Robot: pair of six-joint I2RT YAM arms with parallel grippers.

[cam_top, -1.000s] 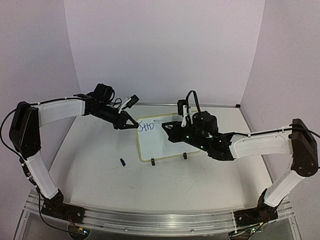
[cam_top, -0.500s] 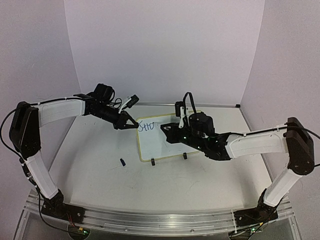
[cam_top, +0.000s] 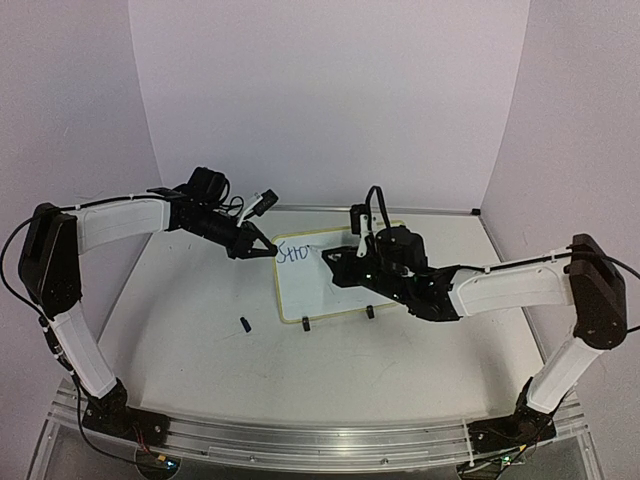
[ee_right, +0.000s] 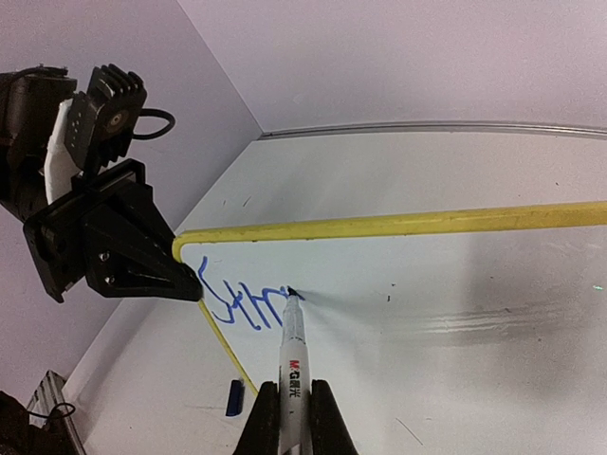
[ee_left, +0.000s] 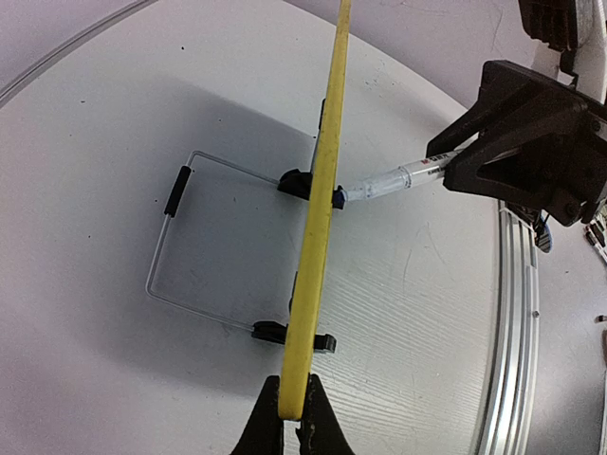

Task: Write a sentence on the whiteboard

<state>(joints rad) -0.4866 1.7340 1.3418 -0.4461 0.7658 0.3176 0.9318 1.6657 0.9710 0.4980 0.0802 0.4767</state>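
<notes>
The whiteboard (cam_top: 318, 292), white with a thin yellow frame, stands tilted on the table on two black clip feet (ee_left: 294, 334). My left gripper (cam_top: 268, 250) is shut on its upper left corner, pinching the yellow edge (ee_left: 322, 209) between the fingers. My right gripper (ee_right: 294, 403) is shut on a white marker (ee_right: 293, 360). The marker's tip touches the board at the right end of some blue writing (ee_right: 242, 305). In the top view the right gripper (cam_top: 330, 258) hovers over the board's upper middle.
A small blue marker cap (cam_top: 244, 324) lies on the table left of the board's lower corner. A wire stand (ee_left: 180, 246) props the board from behind. Purple walls close in at the back and sides. The metal rail (cam_top: 300, 440) runs along the near edge.
The right gripper with the marker has edged slightly left over the board and the blue writing has grown a little. The left arm has not moved.
</notes>
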